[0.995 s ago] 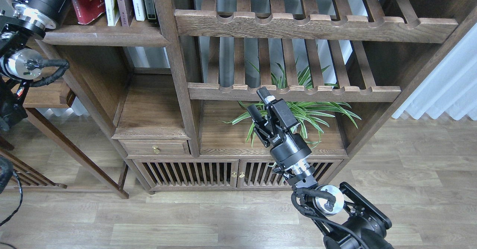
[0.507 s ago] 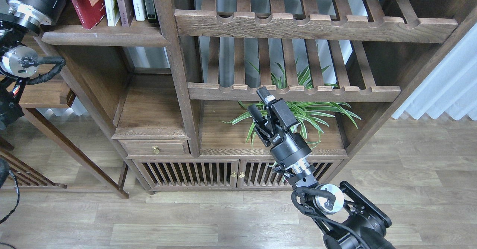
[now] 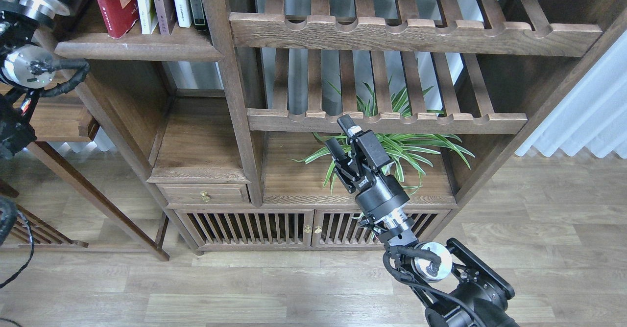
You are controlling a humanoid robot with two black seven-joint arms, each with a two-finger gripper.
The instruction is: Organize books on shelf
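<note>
The red book (image 3: 116, 4) stood on the shelf (image 3: 137, 48), leaning on its neighbours. The right gripper (image 3: 341, 136) waited with empty jaws apart; the left jaws were out of sight.

- Views: one, from the robot's head, so no part of the scene is shared with a second view.
- Position: above and in front of the large dark-brown wooden bookcase (image 3: 230, 97), standing off from it on the floor side.
- Direction: forward and steeply down; the grey-brown plank floor (image 3: 245, 288) below the bookcase fills the lower third.
- Range: middling; the bookcase's top and right side run out of view.
- Left of the bookcase: the black left arm (image 3: 24, 62) enters at the edge.
</note>
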